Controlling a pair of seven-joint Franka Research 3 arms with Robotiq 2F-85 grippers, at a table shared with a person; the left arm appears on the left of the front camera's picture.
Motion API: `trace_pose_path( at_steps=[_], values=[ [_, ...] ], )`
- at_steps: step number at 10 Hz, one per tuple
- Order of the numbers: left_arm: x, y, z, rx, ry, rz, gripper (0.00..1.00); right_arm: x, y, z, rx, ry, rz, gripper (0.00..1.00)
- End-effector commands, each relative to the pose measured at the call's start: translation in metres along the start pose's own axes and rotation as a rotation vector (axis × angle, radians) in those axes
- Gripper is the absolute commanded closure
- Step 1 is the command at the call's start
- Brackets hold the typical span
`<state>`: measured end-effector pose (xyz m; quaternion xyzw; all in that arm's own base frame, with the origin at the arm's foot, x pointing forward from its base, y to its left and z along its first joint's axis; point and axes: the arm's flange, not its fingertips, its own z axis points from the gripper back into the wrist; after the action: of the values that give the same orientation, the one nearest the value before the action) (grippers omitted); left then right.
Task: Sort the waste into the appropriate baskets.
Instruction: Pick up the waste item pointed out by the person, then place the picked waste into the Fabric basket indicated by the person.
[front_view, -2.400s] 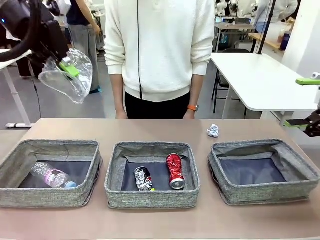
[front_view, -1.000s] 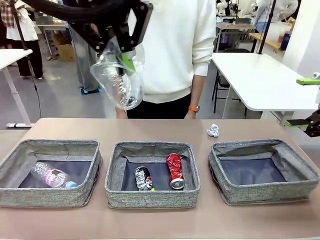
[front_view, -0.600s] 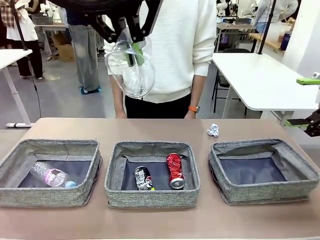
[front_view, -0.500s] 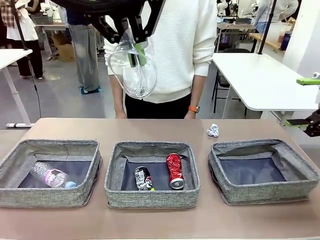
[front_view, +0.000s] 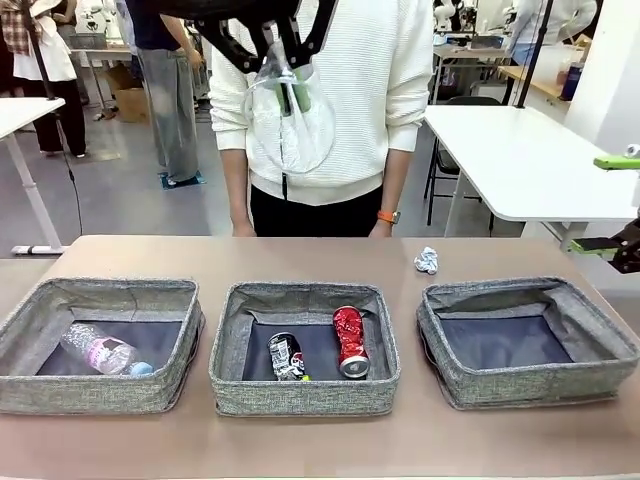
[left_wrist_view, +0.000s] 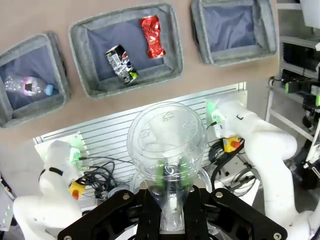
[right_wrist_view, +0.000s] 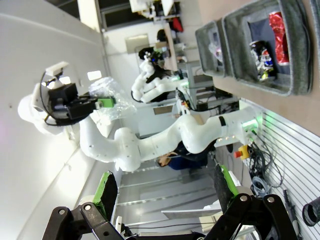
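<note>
The left arm comes in high from the left and reaches across to the middle, its gripper (front_view: 288, 78) pointing down in front of the chest of the person (front_view: 350, 120) standing at the far side. Its jaws are pinched tight on the squashed wall of the clear plastic cup (front_view: 292, 125), which hangs below the fingers, well above the table (front_view: 320, 440). In the left wrist view the cup (left_wrist_view: 167, 137) stands out from the gripper (left_wrist_view: 172, 184) over the robot's near edge of the table.

The right gripper (front_view: 612, 203) is held at the far right, off the table's edge, turned sideways, jaws wide and holding nothing (right_wrist_view: 165, 191).

The left basket (front_view: 90, 393) holds the clear bottle (front_view: 100, 352). The middle basket (front_view: 300, 398) holds the dark can (front_view: 286, 357) and, to its right, the red can (front_view: 349, 341). The crumpled paper ball (front_view: 427, 261) lies on the table just beyond the right basket (front_view: 530, 390)
</note>
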<state>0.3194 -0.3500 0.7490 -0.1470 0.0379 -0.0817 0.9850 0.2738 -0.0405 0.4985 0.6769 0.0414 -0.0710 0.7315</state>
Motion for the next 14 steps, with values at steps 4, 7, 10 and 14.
trace_pose_path(
  at_steps=[4,7,10,14],
  values=[
    [0.0084,-0.0009,-0.0006,-0.009,-0.008,0.012,0.89,0.0001,0.0051,-0.0006,0.018,-0.002,0.003,0.0],
    [0.0084,-0.0009,-0.0006,-0.009,-0.008,0.012,0.89,0.0001,0.0051,-0.0006,0.018,-0.002,0.003,0.0],
    [0.0084,-0.0009,-0.0006,-0.009,-0.008,0.012,0.89,0.0001,0.0051,-0.0006,0.018,-0.002,0.003,0.0],
    [0.0084,-0.0009,-0.0006,-0.009,-0.008,0.012,0.89,0.0001,0.0051,-0.0006,0.018,-0.002,0.003,0.0]
  ],
)
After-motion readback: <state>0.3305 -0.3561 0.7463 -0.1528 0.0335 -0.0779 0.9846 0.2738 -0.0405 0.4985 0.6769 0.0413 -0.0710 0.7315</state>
